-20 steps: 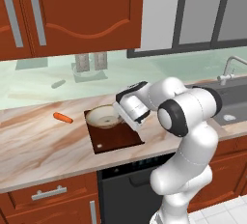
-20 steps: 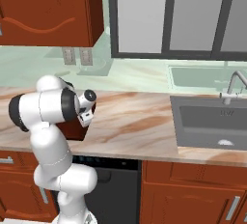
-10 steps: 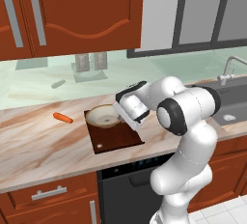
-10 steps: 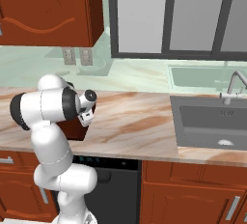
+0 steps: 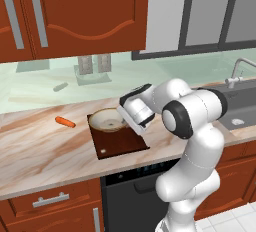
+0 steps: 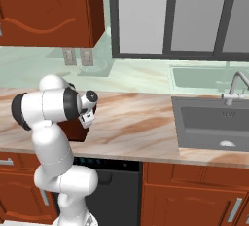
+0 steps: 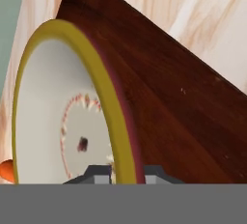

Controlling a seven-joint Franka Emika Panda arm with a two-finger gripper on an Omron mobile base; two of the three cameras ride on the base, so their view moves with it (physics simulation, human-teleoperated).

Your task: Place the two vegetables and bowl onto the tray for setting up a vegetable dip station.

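Observation:
The tan-rimmed bowl (image 5: 105, 119) sits at the far end of the dark brown tray (image 5: 122, 143). My gripper (image 5: 120, 118) is at the bowl's right rim. In the hand view the bowl (image 7: 53, 107) is close up, and my gripper (image 7: 126, 172) straddles its rim, shut on it, with the tray (image 7: 169, 107) beneath. The orange carrot (image 5: 65, 122) lies on the counter left of the tray, and its tip (image 7: 6, 170) shows past the bowl. A slim grey-green reflection of the carrot shows in the pale green backsplash.
The marble counter (image 5: 35, 151) stretches left of the tray. A sink (image 6: 214, 122) with a faucet (image 6: 236, 86) is set into the counter to the right. Wall cabinets hang overhead. The tray's corner (image 6: 73, 130) shows behind my arm.

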